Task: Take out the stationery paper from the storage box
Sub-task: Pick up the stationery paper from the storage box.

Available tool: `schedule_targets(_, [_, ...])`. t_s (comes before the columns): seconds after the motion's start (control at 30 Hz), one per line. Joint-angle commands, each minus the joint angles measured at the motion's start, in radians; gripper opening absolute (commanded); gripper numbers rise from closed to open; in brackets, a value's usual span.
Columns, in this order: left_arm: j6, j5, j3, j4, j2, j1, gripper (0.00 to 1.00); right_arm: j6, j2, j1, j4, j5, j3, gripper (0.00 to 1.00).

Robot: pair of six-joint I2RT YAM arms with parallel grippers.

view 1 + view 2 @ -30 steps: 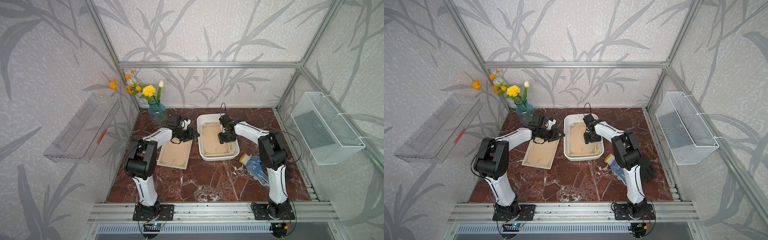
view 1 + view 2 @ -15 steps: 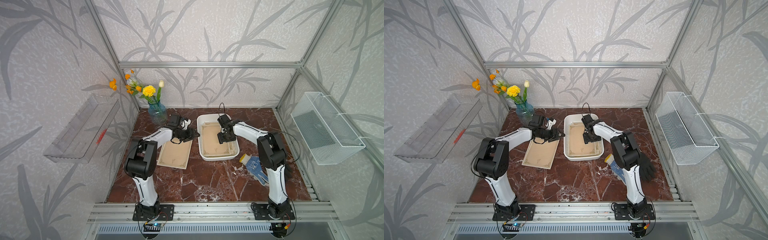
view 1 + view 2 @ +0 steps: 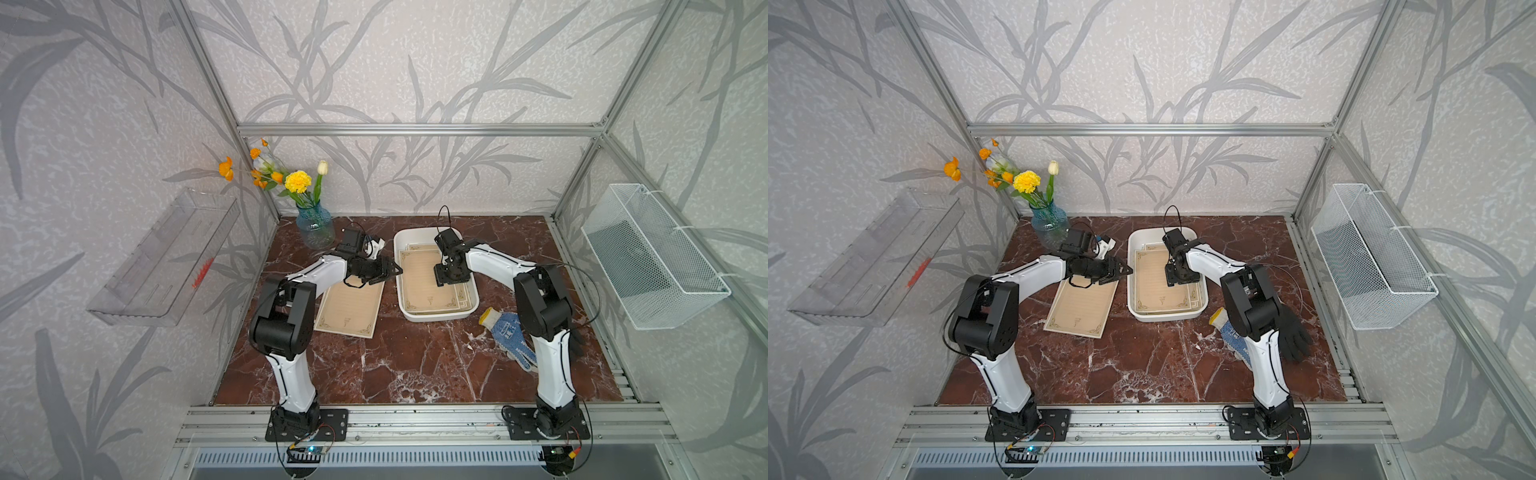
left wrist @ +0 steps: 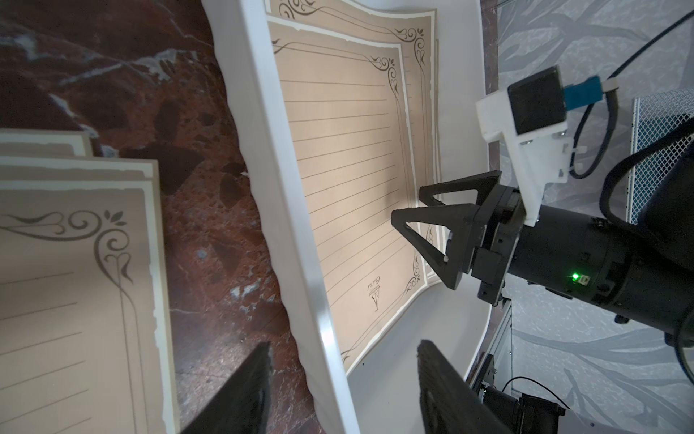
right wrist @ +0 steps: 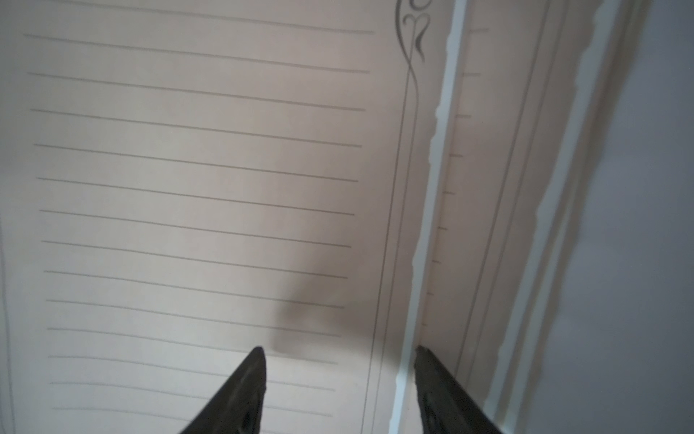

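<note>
Several sheets (image 3: 423, 287) in storage box (image 3: 432, 316)

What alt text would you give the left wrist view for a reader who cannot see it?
The open right gripper is poised at the edge of the top sheet of stationery paper stacked in the white storage box. More sheets lie outside on the red marble table, and the open left gripper hangs beside the box's rim.

The right gripper (image 5: 338, 355), jaws apart, straddles an edge of the top stationery paper (image 5: 195, 180); the white storage box (image 5: 646, 225) shows beside.
</note>
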Motion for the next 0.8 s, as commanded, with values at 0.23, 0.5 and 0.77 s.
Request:
schedule_targets(0.23, [-0.008, 0.020, 0.025, -0.013, 0.009, -0.013, 0.61, 0.077, 0.000, -0.008, 0.035, -0.052, -0.041, 0.62])
schedule_targets(0.5, [-0.002, 0.016, 0.028, -0.021, 0.010, -0.017, 0.60, 0.072, -0.065, -0.007, 0.071, -0.049, -0.061, 0.50])
schedule_targets(0.77, [0.004, 0.011, 0.038, -0.042, 0.020, -0.017, 0.61, 0.073, -0.155, -0.006, 0.145, -0.073, -0.114, 0.44])
